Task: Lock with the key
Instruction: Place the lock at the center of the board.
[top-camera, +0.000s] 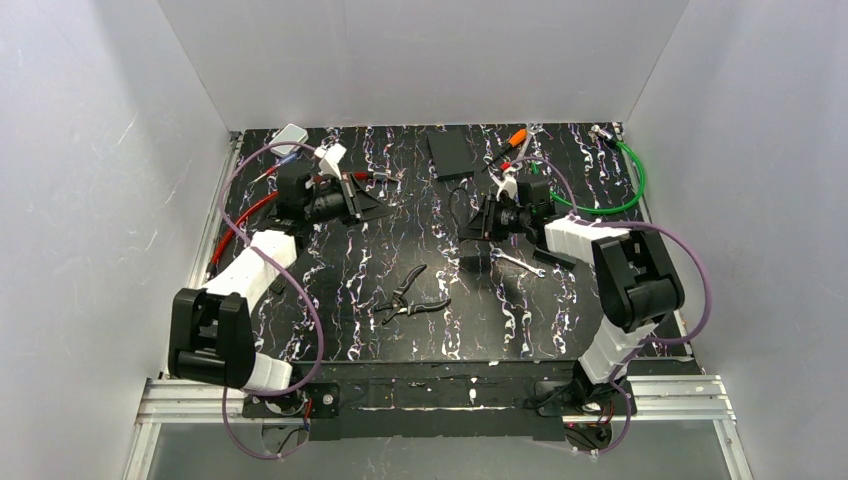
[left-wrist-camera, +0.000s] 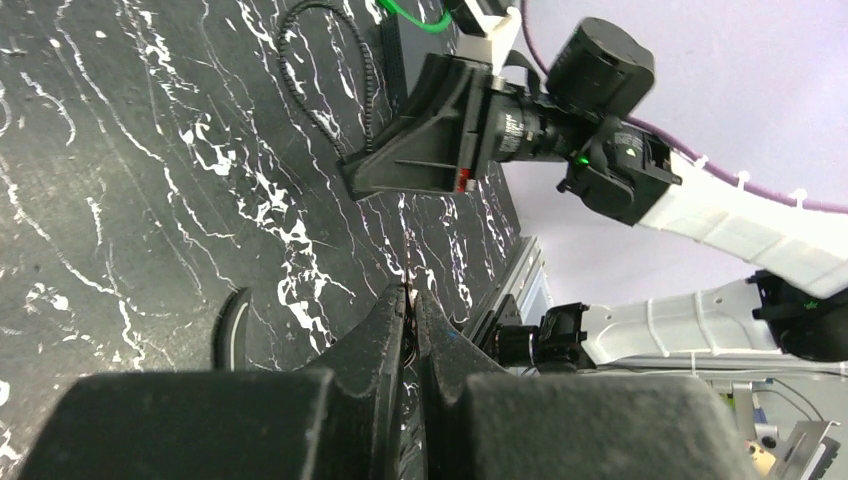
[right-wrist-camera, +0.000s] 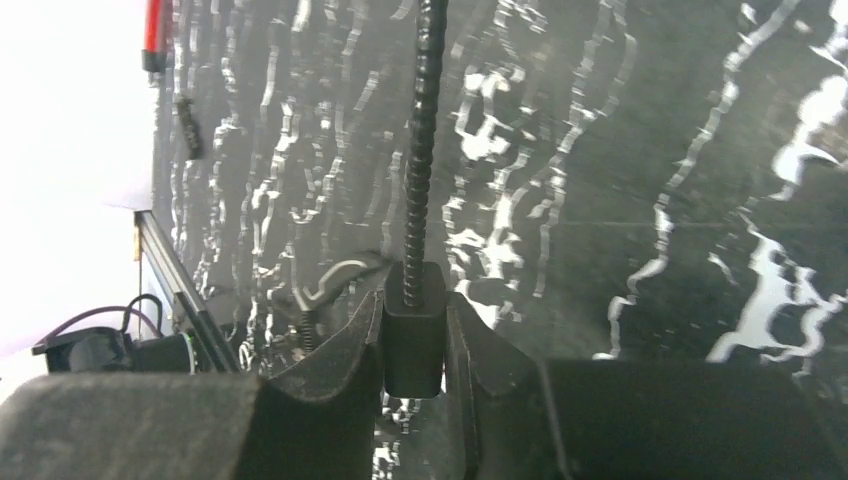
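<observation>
Right hand (right-wrist-camera: 413, 305) clamps the cable lock (right-wrist-camera: 414, 350); left hand (left-wrist-camera: 410, 300) pinches, seemingly, a key (left-wrist-camera: 408, 265).

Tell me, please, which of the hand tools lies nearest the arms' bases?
The black pliers, mid-table with handles spread. The silver wrench lies farther back beside the right arm; the orange-handled tool lies near the far edge.
</observation>
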